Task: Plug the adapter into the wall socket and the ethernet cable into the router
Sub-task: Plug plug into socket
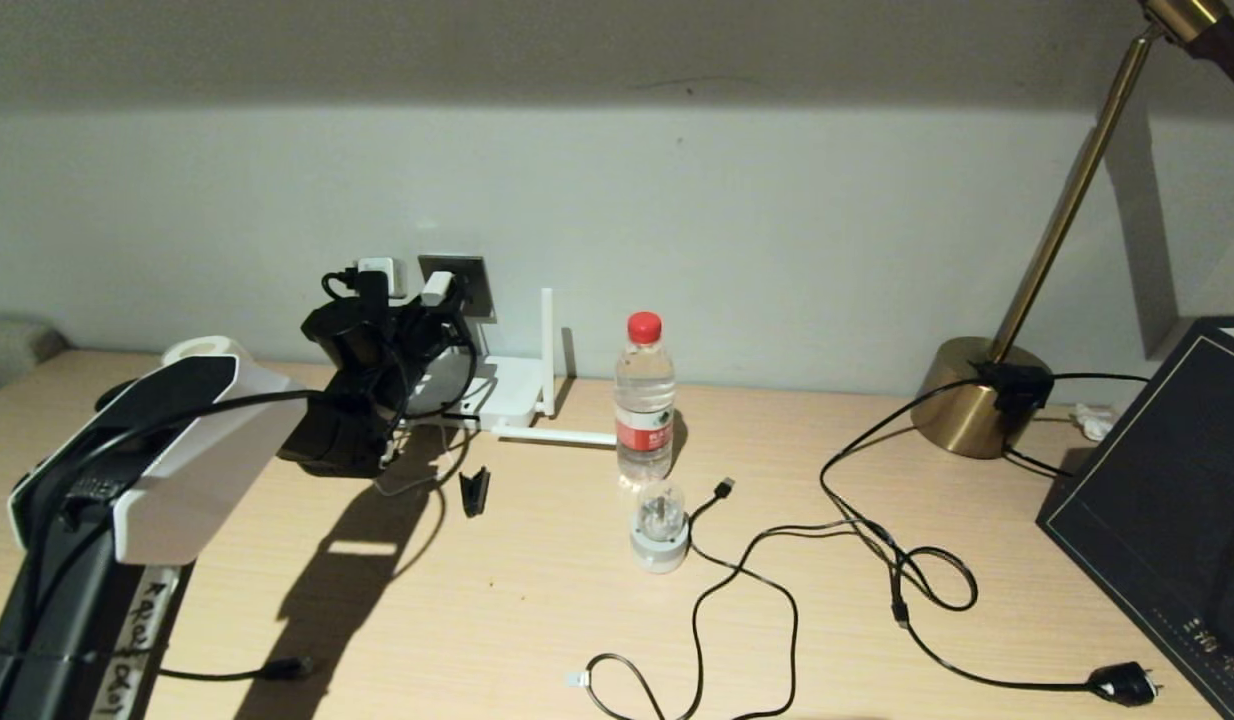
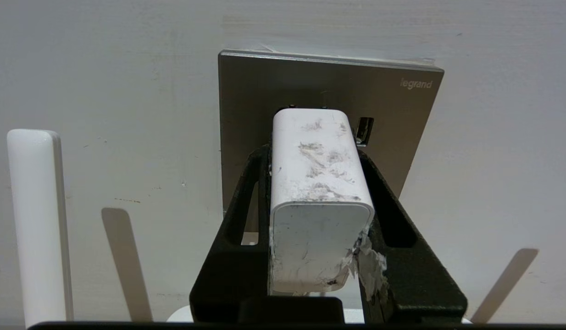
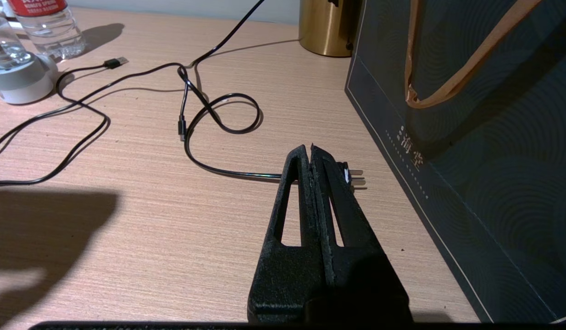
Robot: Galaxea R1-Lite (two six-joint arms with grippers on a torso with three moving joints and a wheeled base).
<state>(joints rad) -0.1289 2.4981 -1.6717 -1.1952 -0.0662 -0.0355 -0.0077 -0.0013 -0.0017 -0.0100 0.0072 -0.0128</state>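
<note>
The left tool (image 2: 317, 201) clamps the small white cube-shaped plastic adapter (image 2: 317, 183) by its flat sides, nose against the grey metallic wall socket (image 2: 402, 119), far left. Light, rigid, probably slippery. The right tool (image 3: 313, 158) hovers pinched shut over the bench (image 3: 127, 206).

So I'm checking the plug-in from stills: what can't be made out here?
- Adapter prongs: left wrist view, the adapter's own body hides them and most of the wall socket holes.
- Router ports: head view, the left gripper covers them.
- Ethernet cable: not identifiable in any view.
</note>
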